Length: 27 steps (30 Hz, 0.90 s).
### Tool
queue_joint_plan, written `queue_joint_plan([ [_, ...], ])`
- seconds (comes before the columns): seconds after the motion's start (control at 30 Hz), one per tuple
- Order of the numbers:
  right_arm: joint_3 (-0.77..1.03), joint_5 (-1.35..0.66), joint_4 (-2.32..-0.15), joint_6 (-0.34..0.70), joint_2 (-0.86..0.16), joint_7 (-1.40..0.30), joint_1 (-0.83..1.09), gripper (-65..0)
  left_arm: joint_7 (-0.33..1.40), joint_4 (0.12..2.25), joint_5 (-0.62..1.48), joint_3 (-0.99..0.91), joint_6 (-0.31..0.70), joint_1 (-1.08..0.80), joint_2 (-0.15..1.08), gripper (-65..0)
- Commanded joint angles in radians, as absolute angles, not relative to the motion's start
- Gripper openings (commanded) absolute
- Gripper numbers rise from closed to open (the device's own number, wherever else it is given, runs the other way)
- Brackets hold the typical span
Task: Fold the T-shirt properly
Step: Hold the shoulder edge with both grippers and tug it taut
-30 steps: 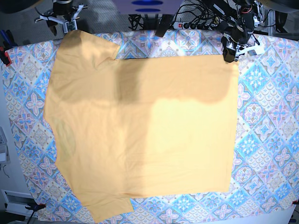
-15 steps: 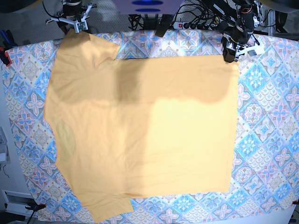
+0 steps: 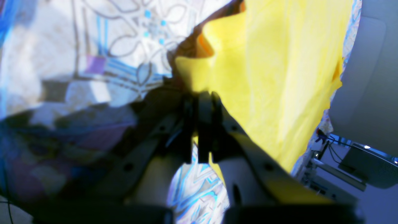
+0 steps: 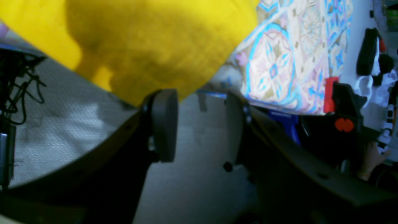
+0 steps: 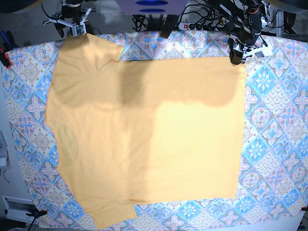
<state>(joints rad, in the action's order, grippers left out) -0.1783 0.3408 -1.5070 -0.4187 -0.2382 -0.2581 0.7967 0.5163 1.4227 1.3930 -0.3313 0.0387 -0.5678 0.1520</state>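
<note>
The pale orange-yellow T-shirt [image 5: 144, 130] lies spread flat on the tile-patterned tablecloth [image 5: 274, 144], with one sleeve at the far left and the other at the near left. My left gripper [image 5: 236, 57] is at the shirt's far right corner. In the left wrist view that gripper [image 3: 200, 96] is shut, with a fold of the T-shirt [image 3: 279, 77] pinched between its jaws. My right gripper [image 5: 72, 25] hovers just beyond the far left sleeve. Its fingers [image 4: 164, 124] stand apart with nothing between them, and the T-shirt [image 4: 149, 43] lies just ahead of their tips.
Cables and a power strip [image 5: 197, 24] run along the table's far edge. A red clamp [image 4: 329, 93] holds the cloth at the left edge. The tablecloth shows bare to the right of the shirt and along the near edge.
The right gripper has shifted slightly by the far left sleeve, and the sleeve's far edge has moved a little. The left gripper has held still on the far right corner.
</note>
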Motion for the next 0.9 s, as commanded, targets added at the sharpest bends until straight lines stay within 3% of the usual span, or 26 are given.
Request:
queue_joint_plan([
  [0.0,-0.174,0.348,-1.52,-0.433,-0.246,-0.246,0.808,-39.7,0.519,1.415,1.376,-0.332,0.012,-0.568,0.156,-65.0],
  [0.87,-0.185,0.349,-1.512,-0.433,-0.245,-0.246,0.789,-39.7,0.519,1.354,1.379,-0.332,0.012,-0.542,0.156,-65.0],
])
